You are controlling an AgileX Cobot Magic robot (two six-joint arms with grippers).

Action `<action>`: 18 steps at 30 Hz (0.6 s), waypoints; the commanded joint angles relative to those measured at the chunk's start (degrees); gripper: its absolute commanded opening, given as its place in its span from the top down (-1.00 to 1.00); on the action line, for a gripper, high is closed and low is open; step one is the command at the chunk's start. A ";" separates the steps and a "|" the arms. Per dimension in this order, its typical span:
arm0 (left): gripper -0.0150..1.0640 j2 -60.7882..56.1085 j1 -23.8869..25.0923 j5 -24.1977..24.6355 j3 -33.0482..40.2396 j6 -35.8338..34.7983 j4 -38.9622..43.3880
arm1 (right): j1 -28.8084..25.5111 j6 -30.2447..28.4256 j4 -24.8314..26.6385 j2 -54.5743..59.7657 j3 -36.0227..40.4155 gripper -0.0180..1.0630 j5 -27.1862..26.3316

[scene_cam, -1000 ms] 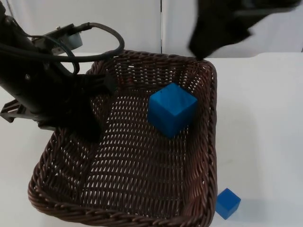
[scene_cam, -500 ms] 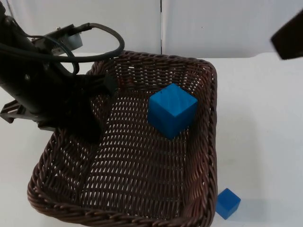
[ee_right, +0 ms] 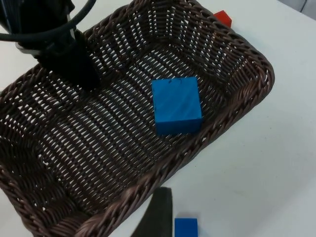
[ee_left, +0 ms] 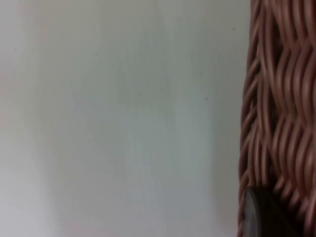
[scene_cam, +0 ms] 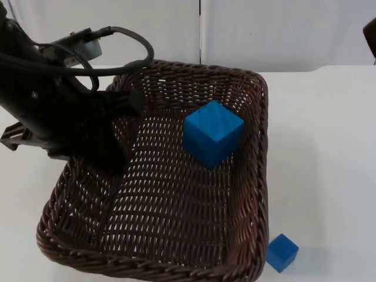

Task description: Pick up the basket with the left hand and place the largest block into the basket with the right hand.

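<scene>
Left pincer (scene_cam: 111, 155) grips basket (scene_cam: 258, 176) rim; large blue block (scene_cam: 212, 133) sits inside, corner-on

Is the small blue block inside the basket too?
No, the small blue block sits on the table outside the basket, near its corner; the large blue block lies inside.

Dark brown woven wicker on the basket (scene_cam: 252, 176), ribbed and rough, slight sheen on the strands, open weave across the floor. Big blue block (scene_cam: 212, 133) looks like smooth matt plastic, faint streaks on its faces. Small blue block (scene_cam: 282, 252) same matt look. Table (scene_cam: 323, 147) plain white, smooth, barely any shine. Left gripper (scene_cam: 120, 104) matt black.
</scene>
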 commanded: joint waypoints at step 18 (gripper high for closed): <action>0.98 19.39 -0.25 -4.58 -13.84 1.59 -2.83 | 0.24 0.00 -0.24 -0.41 1.31 -0.48 -2.75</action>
